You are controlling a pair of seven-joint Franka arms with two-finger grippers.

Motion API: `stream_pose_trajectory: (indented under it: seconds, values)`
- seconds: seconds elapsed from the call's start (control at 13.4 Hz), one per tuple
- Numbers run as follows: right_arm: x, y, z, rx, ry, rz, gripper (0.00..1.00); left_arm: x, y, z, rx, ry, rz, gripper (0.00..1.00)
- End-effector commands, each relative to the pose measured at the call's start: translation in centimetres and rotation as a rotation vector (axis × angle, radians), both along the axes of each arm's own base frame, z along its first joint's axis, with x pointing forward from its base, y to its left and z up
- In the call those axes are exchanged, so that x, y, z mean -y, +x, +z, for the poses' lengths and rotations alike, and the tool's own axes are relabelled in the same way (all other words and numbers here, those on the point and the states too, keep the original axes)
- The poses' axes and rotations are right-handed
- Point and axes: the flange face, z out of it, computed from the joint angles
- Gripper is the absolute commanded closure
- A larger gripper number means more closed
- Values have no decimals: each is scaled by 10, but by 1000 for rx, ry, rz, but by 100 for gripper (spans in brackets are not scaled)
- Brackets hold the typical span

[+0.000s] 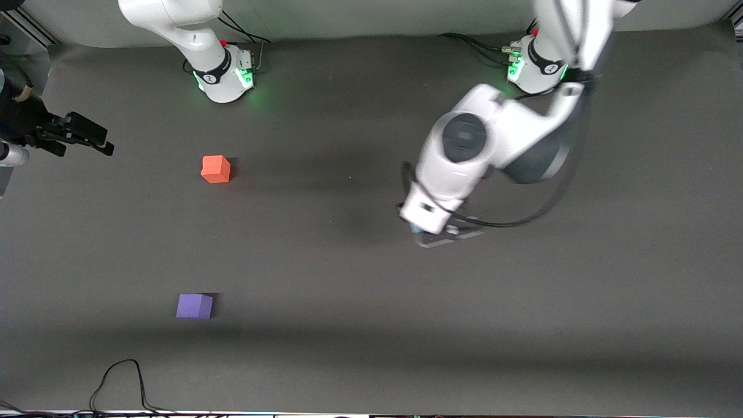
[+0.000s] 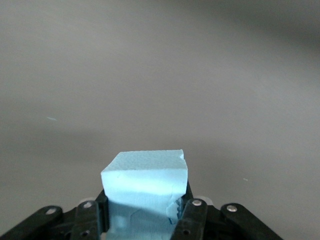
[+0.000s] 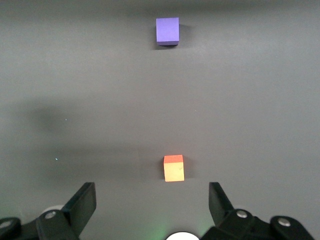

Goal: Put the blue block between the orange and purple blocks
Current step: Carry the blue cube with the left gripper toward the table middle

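Front view, purple block (image 1: 194,306): on the surface (image 1: 348,348), toward the right arm's end, nearest the camera.
Orange block (image 1: 216,169): farther from the camera, well apart from purple.
Left claw (image 2: 145,212): up over mid-surface, clamped on the blue block (image 2: 145,180).
Right claw (image 3: 152,205): waiting, fingers spread wide, holding nothing.

No words, numbers or brand names can be read anywhere. The arms, blocks and table carry none.
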Motion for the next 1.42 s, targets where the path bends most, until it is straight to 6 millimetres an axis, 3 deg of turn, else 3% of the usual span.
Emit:
stream_pose_trajectory:
  seconds: [0.0, 0.15, 0.3, 0.45, 0.6, 0.82, 0.9, 0.97, 1.04, 1.19, 1.34]
  values:
    - [-1, -4, 5, 3, 16, 17, 0, 80, -35, -55, 52, 48, -48, 62]
    - [-1, -4, 5, 3, 16, 17, 0, 120, -70, -111, 59, 82, -106, 62]
    - [-2, -3, 3, 0, 15, 21, 0, 137, -95, -168, 73, 150, -145, 62]
    - [-2, -2, 3, 0, 16, 38, 0, 141, -99, -201, 98, 159, -142, 62]
    - [-2, -2, 3, 0, 16, 38, 0, 141, -100, -217, 109, 167, -144, 62]
    - [-2, -2, 2, -2, 16, 40, 0, 140, -97, -224, 116, 148, -133, 59]
    - [-3, -2, 0, -5, 16, 40, 0, 140, -97, -224, 117, 148, -132, 43]
    - [-3, -2, 0, -5, 16, 40, 0, 139, -95, -224, 120, 148, -132, 14]
    - [-3, -2, 0, -5, 16, 40, 0, 138, -94, -224, 121, 149, -135, 0]
    - [-6, -3, 0, -5, 16, 46, 0, 135, -88, -211, 128, 147, -130, 0]
    - [-16, -3, 0, -5, 16, 64, 0, 124, -72, -176, 127, 143, -96, 0]
